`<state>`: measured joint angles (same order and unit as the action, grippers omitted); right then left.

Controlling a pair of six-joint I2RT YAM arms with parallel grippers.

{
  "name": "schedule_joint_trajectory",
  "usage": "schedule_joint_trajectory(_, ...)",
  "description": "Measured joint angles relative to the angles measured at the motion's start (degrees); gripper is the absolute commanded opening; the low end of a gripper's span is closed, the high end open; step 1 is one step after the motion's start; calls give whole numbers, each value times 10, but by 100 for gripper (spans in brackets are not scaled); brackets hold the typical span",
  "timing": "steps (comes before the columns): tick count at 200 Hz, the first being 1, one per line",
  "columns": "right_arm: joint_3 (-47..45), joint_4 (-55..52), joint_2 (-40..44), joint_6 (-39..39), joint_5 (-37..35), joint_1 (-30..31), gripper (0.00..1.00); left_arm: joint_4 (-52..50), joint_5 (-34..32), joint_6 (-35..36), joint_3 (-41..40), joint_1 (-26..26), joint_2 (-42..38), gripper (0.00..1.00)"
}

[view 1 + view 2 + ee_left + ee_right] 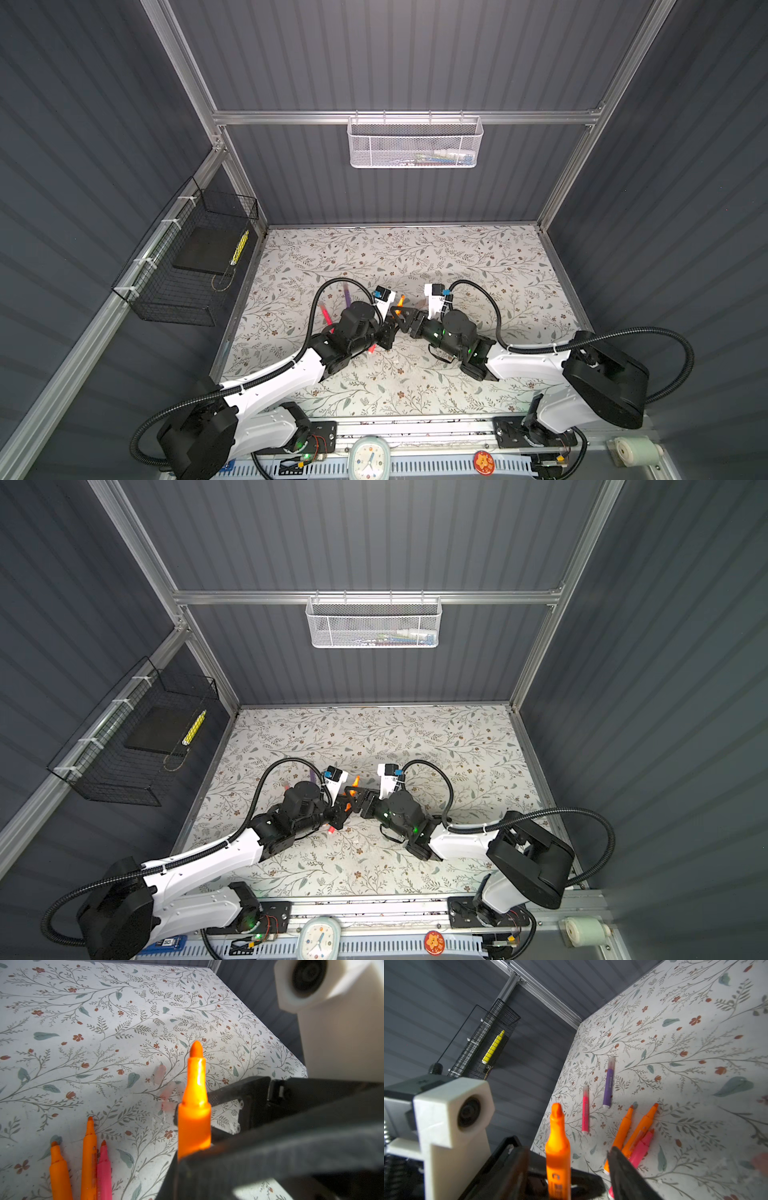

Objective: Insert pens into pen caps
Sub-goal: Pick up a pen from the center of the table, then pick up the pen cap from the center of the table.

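Left tool (194, 1157): clenched on slim orange uncapped marker pen (195, 1105), tip outward.
Right tool (562, 1147): released, jaws astride that pen.
Translucent pale plastic caps (160, 1073): on surface (83, 1022), beyond tip.

Overhead pair looks down; wrists share pen (194, 1126).

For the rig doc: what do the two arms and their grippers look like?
The left arm and right arm match: glossy white shell links between bulky black joint housings, with small green lights. A black corrugated cable loops along each. Each wrist carries a white blocky camera housing. The left gripper and right gripper have flat matte black fingers.
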<state>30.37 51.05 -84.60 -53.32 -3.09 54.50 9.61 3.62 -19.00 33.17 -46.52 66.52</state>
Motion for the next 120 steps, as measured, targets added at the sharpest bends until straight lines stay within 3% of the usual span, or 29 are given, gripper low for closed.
schedule_joint_trajectory(67, -72, -87, 111, -1, -15, -67, 77, 29, -44, 0, -43, 0, 0, 0)
schedule_joint_trajectory(120, -50, -269, 122, 13, -57, -100, 72, 37, -82, -1, -57, 0, 9, 0)
